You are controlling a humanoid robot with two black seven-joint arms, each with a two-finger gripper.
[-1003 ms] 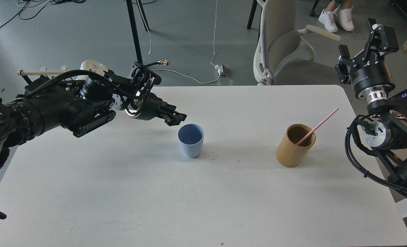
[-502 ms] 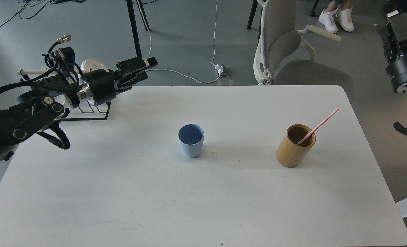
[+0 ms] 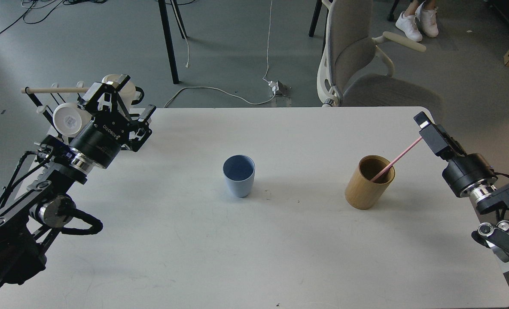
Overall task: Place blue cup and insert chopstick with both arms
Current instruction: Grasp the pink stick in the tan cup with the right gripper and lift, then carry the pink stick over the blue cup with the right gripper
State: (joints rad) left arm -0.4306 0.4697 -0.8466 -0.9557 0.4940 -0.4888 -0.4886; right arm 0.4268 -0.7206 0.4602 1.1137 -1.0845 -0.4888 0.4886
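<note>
The blue cup stands upright and empty in the middle of the white table. One pink chopstick leans out of the tan bamboo holder toward the upper right. My right gripper is at the chopstick's upper tip. It is open but seen edge-on, so I cannot tell if its fingers touch the stick. My left gripper is open and empty at the table's far left corner, well left of the cup.
A black wire rack with a beige rod and white mugs stands just behind my left gripper. A grey office chair is behind the table's far edge.
My left arm has drawn back from beside the blue cup to the far left corner. My right arm has come down from the upper right to the chopstick's tip. Cup and holder have not moved.
</note>
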